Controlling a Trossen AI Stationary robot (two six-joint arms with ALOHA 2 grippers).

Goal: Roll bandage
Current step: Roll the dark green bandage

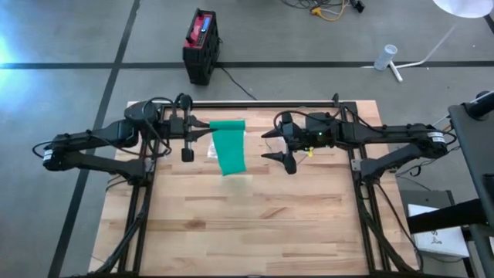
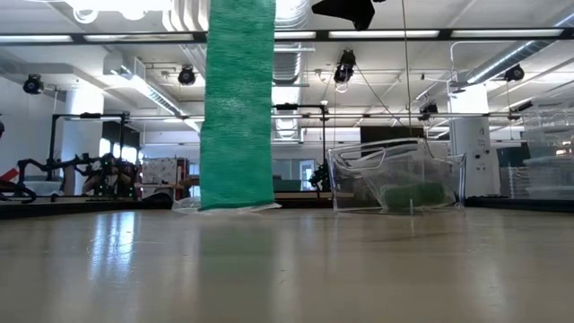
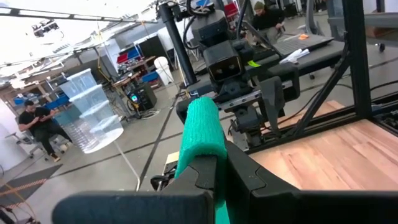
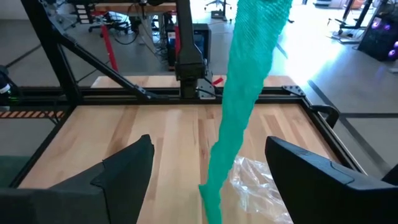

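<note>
A green bandage (image 1: 229,148) hangs unrolled, upper centre of the overhead frame. My left gripper (image 1: 187,139) is clamped on its top end. My right gripper (image 1: 286,142) gapes wide, empty, just beside it.

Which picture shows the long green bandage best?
The low view: the green bandage hangs as a full strip down to the table. From above it looks short; the right wrist view shows it dangling edge-on; the left wrist view shows only the rolled top in the left gripper.

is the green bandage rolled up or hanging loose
Hanging loose: the green bandage drops as a flat strip from the shut left gripper to the table.
</note>
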